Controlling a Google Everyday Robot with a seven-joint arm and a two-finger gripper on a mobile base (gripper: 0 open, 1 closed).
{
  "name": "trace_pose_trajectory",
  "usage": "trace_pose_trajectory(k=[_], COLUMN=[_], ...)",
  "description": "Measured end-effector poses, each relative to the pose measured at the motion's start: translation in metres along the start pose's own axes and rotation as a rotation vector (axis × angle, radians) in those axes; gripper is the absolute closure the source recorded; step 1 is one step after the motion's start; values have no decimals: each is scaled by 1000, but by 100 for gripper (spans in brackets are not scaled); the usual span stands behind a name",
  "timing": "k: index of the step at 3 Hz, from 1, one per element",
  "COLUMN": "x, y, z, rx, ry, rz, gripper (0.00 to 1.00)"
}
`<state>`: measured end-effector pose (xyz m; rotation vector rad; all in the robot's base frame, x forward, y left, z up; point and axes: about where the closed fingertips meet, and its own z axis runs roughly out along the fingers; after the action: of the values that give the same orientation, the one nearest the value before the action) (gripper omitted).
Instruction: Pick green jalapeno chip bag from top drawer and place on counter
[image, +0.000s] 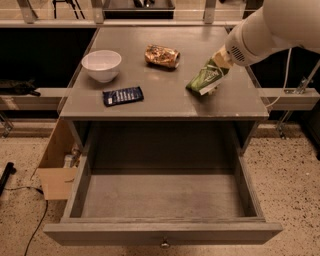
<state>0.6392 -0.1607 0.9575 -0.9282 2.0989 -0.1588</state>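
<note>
The green jalapeno chip bag (206, 78) hangs tilted over the right side of the counter (165, 97), its lower end at or just above the surface. My gripper (220, 58) is at the bag's upper end, shut on it, mostly hidden behind my white arm (265, 30) that reaches in from the upper right. The top drawer (160, 233) is pulled fully open below the counter; its inside is bare and its round knob (164, 244) faces the camera.
On the counter stand a white bowl (101, 64) at the left, a dark blue flat packet (123, 95) in front of it, and a brown-gold can on its side at the back middle. A cardboard box (56, 167) sits on the floor left of the cabinet.
</note>
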Motion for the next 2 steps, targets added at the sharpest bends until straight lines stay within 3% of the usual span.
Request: trace_pose_trajectory(k=[2], x=[0], y=[0], z=[0], rx=[0], ry=[0], rz=[0], gripper=[59])
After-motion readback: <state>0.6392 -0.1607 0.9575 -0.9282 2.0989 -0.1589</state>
